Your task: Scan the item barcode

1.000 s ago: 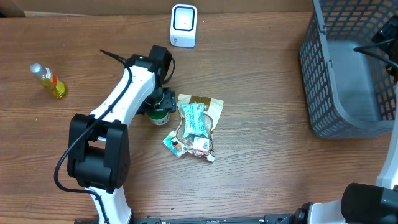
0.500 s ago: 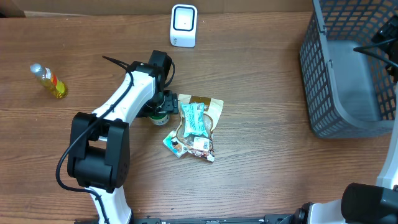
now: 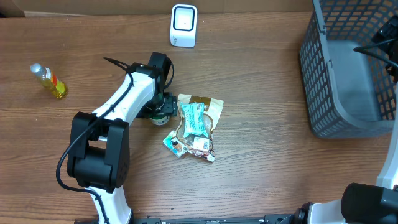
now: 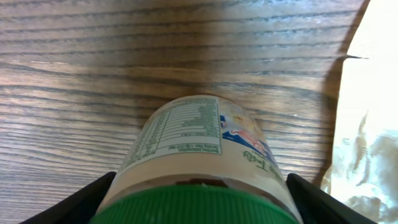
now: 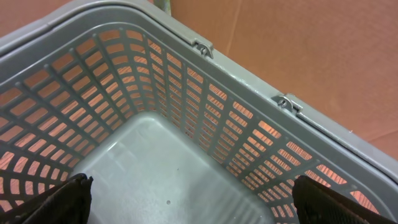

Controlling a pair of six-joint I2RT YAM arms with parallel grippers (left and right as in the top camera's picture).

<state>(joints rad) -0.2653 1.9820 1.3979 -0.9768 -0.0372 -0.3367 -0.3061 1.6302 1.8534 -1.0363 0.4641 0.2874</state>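
Slightly shifted since before, left fingers (image 4: 81,208) flank green-lidded jar (image 4: 199,149) on counter (image 4: 124,50), pinching or not cannot tell, right fingers (image 5: 62,202) spread over basket (image 5: 186,124)

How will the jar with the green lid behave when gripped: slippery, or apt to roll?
The jar looks rigid, so it should probably keep its shape between the jaws. Its round, glossy label may slip or turn in a loose grip. On its side, it would likely roll on the table.
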